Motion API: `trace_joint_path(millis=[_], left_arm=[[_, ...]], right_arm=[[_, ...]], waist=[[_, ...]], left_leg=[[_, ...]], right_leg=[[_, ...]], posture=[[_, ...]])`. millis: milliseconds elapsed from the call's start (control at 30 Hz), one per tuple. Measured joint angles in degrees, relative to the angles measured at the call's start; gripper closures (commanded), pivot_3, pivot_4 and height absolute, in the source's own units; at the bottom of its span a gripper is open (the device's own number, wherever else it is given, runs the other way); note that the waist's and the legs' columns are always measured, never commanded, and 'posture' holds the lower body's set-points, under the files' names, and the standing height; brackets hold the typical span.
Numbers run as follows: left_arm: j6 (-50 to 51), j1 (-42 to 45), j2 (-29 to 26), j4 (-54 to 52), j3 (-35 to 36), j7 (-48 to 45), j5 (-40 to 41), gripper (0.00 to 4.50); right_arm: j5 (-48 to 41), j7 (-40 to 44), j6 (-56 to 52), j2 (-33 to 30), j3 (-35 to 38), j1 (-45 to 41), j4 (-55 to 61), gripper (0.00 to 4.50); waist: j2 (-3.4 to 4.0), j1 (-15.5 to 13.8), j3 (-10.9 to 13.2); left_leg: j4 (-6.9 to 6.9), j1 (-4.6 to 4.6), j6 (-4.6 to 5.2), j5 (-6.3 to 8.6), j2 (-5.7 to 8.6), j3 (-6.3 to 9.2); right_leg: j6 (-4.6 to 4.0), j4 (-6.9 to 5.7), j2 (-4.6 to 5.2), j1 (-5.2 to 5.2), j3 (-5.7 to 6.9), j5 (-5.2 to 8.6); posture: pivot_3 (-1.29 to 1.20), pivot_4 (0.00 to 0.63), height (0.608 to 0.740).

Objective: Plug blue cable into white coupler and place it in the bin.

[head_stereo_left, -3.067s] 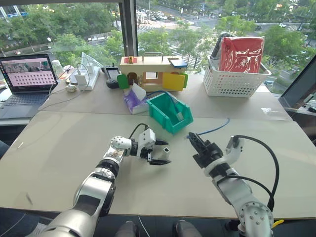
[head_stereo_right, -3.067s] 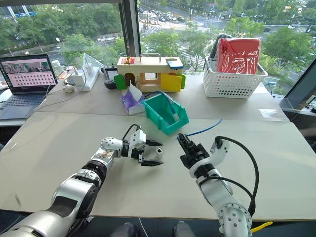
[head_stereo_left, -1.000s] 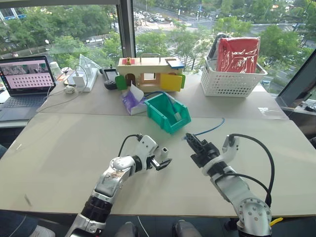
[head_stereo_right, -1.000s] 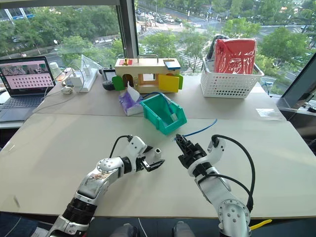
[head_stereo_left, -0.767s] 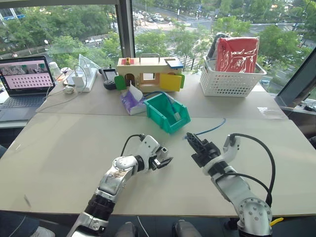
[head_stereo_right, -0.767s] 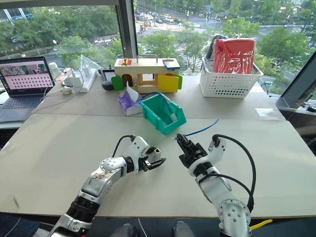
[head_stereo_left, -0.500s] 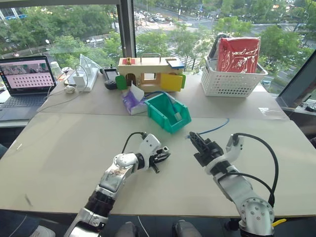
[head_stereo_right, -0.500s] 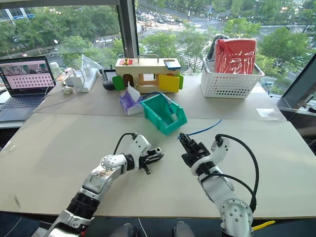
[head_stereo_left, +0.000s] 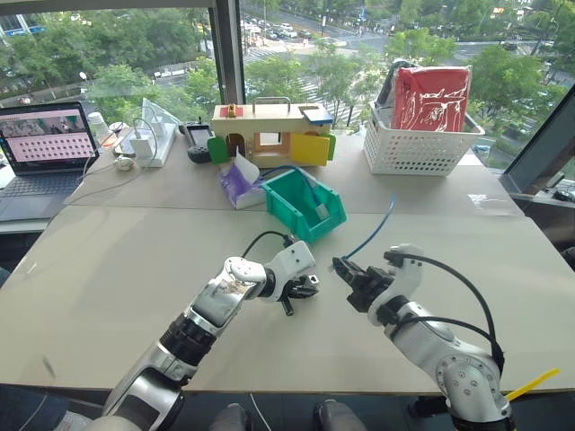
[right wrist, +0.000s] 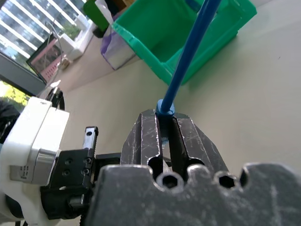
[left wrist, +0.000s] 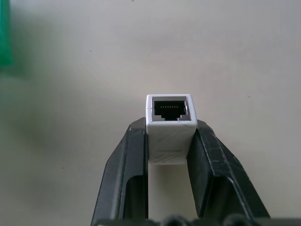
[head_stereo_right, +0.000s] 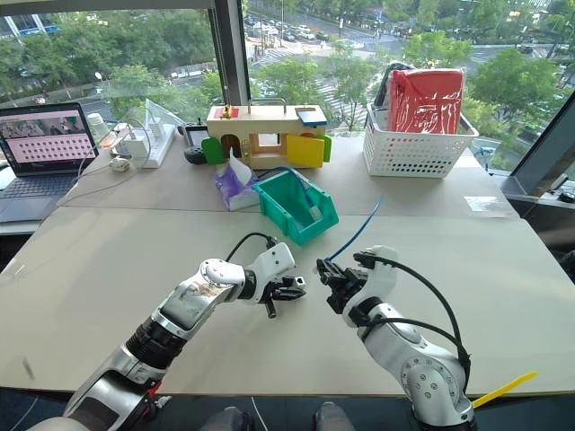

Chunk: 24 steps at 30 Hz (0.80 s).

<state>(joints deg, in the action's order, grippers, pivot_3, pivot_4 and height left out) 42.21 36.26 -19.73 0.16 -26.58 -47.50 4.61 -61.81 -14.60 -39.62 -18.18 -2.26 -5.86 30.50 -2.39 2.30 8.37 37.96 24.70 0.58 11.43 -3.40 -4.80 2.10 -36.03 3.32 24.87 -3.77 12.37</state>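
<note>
My left gripper [left wrist: 170, 141] is clamped on the white coupler [left wrist: 170, 126]; its two black fingers [left wrist: 128, 165] press the coupler's opposite sides, and the dark socket opening faces up toward my wrist camera. In the head views, this gripper [head_stereo_left: 301, 287] hangs over the tabletop's [head_stereo_left: 117, 269] middle, nearer its front edge than its back edge.

My right gripper [right wrist: 165, 129] is closed on the blue cable [right wrist: 188, 52] close to its plug end. The plug itself is hidden between the fingers. The cable [head_stereo_left: 370, 231] rises from the gripper [head_stereo_left: 346, 271] and slants up toward the back edge of the tabletop. The two grippers face each other, near but apart.

The bin [head_stereo_left: 305, 203], teal-green, stands on the tabletop beyond both grippers, toward the back edge, just beside a purple tissue pack [head_stereo_left: 237, 182]. Farther back stand a wooden toy box [head_stereo_left: 274, 133] and a white lattice basket [head_stereo_left: 416, 144]. A laptop [head_stereo_left: 45, 148] sits at the back left corner.
</note>
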Motion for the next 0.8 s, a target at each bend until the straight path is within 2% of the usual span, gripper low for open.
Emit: trace_joint_path(millis=[200, 433, 800], left_arm=[[4.4, -0.1, 0.8, -2.1, -0.4, -0.2, 0.3, 3.86], [8.8, -2.3, 3.5, -4.8, 1.8, 4.2, 1.2, 3.86], [11.7, -3.3, 4.1, -6.9, 2.5, 7.3, 2.3, 3.86]], right_arm=[[0.9, 1.4, -2.4, 0.8, -0.5, -0.6, 0.0, 4.50], [2.1, 1.6, -7.0, 1.8, -0.9, -2.2, -3.4, 4.50], [3.9, 2.9, -9.6, 2.9, 0.2, -2.8, -3.4, 4.50]], waist=[[0.00, -0.1, 0.0], [0.00, -0.5, 0.0], [-0.01, -0.6, 0.0]], left_leg=[[0.00, -0.01, 0.00, 0.00, 0.01, 0.01], [0.00, -0.02, 0.00, 0.00, 0.03, 0.03], [0.00, -0.04, 0.00, 0.00, 0.03, 0.04]], right_leg=[[0.01, 0.00, 0.01, -0.02, 0.00, 0.00], [0.02, 0.00, 0.03, -0.04, 0.00, 0.01], [0.02, -0.01, 0.02, -0.04, 0.00, 0.01]], posture=[[0.00, 0.150, 0.737], [0.00, 0.150, 0.737], [0.00, 0.150, 0.737]])
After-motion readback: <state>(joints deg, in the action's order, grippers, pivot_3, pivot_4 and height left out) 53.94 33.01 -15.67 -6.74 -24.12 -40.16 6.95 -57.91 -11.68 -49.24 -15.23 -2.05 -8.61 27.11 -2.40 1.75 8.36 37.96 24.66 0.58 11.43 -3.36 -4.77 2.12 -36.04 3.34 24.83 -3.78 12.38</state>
